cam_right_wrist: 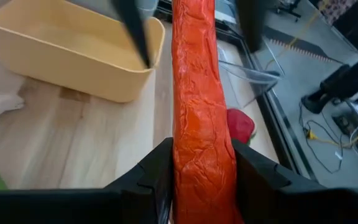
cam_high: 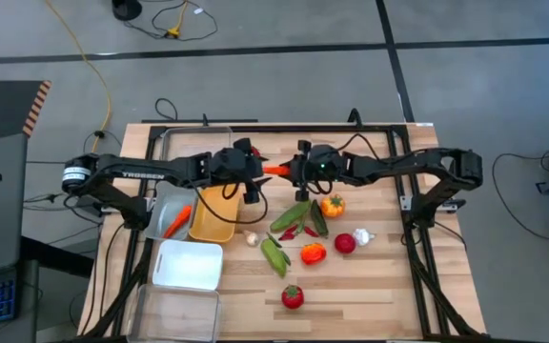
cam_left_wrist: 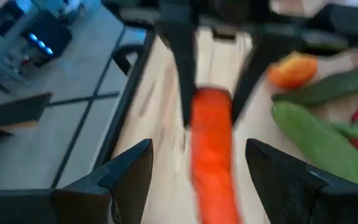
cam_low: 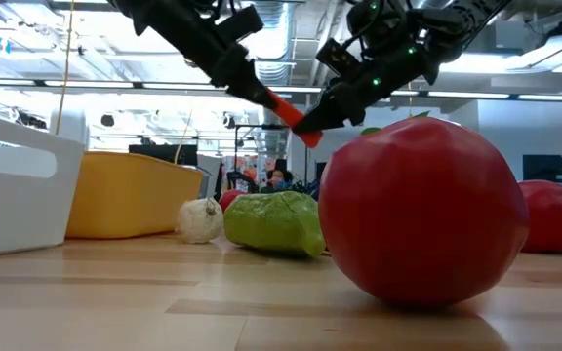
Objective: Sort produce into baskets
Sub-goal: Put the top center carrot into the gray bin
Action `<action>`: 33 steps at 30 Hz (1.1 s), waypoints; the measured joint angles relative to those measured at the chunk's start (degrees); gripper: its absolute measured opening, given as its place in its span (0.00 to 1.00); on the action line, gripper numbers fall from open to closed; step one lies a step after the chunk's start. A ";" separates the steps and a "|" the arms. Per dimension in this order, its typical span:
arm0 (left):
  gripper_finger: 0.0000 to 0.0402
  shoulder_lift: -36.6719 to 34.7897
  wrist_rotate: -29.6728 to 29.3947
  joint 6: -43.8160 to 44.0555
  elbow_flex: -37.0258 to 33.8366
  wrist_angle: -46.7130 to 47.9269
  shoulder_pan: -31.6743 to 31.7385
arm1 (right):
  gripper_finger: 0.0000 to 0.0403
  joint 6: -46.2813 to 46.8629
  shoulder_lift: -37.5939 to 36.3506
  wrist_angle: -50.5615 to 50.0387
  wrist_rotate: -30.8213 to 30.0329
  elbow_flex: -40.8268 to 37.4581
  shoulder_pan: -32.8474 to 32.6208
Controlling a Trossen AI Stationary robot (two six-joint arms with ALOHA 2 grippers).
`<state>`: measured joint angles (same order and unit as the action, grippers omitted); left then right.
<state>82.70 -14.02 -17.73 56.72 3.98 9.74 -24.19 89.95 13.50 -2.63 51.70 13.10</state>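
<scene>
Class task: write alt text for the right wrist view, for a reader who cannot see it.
A long orange carrot fills the middle of the picture, clamped between the right tool's two dark fingers. Behind it on the wooden table stands an empty yellow basket, with a small red vegetable beside the carrot.

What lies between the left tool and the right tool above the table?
An orange carrot spans the gap. The right tool is shut on one end; the left tool stands open around the other. The high view shows this best.

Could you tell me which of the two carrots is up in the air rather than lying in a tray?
The carrot held between the two arms, above the table's far side, clamped by the right gripper. The other carrot lies in the grey tray.
</scene>
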 joint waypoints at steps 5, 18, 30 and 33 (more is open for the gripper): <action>0.61 -0.02 0.04 0.24 0.05 -1.68 0.00 | 0.41 -0.30 0.00 0.47 0.00 0.00 -0.41; 0.46 -0.04 0.09 -0.03 0.05 -0.98 0.00 | 0.41 -0.52 0.02 3.03 -0.04 0.00 -0.37; 0.17 -0.07 0.26 -0.19 0.03 -0.89 -0.04 | 0.42 -0.31 0.02 3.27 -0.11 0.00 -0.30; 0.16 -0.07 0.24 -0.14 0.03 -0.93 -0.04 | 0.46 -0.25 0.02 3.36 -0.20 0.00 -0.30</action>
<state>82.63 -13.78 -17.87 56.75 3.05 9.69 -24.45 89.97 16.86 -2.83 51.70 12.80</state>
